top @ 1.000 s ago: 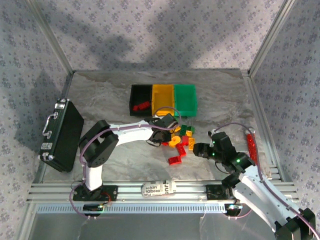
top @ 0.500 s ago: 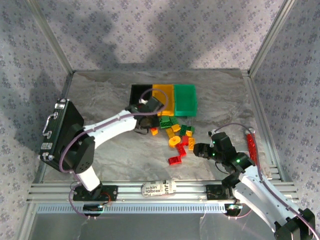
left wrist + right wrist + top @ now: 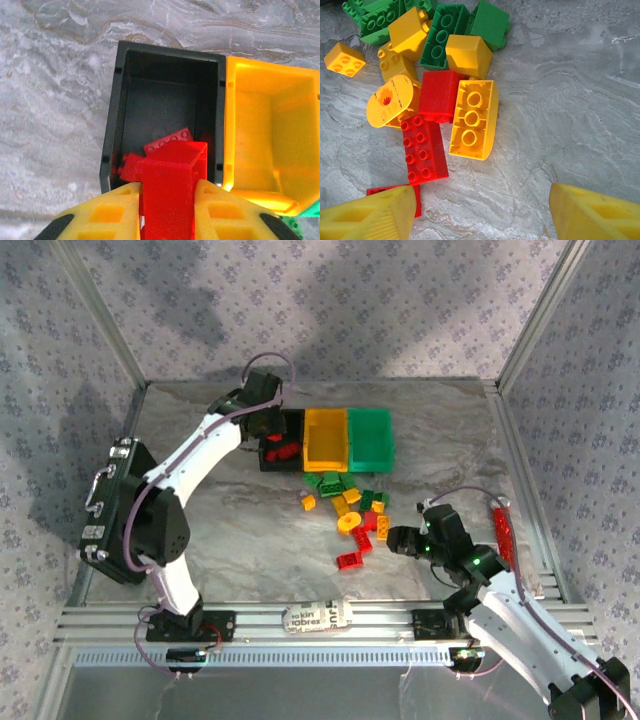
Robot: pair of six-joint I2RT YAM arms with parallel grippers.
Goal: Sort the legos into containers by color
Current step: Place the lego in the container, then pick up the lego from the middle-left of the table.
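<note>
right claw: the right claw (image 3: 480, 212) hangs low over the marbled grey surface (image 3: 580, 100), jaws partly apart with nothing between them, at the near edge of the loose pile.
nearest legos: a long red studded brick (image 3: 424, 150) lies just ahead and left of that claw, its long axis pointing away from it. A yellow arched brick (image 3: 472, 120) sits against its right side and a round orange piece (image 3: 387, 100) is at its far left.
far side of pile: green studded bricks (image 3: 442, 35) and small yellow ones lie toward the bins.
nearer arm: right for the pile, left for the bins.
left claw: the left claw (image 3: 167, 212) is clamped tight on a red plastic brick (image 3: 170, 175), whose long axis runs out along the fingers.
deciding relation: the held brick hangs above the near end of the black open-topped bin (image 3: 170, 47), inside its rim line. I judge a plain release would land it there.
in the bin: red pieces (image 3: 170, 139) lie on its floor, right under the brick.
in the way: the orange-yellow bin (image 3: 250, 140) shares the right wall, so drifting right is the risk. The green bin (image 3: 370, 435) is beyond it.
sides: a large black case (image 3: 125, 510) and a red cylindrical item (image 3: 503, 530) lie well apart.
</note>
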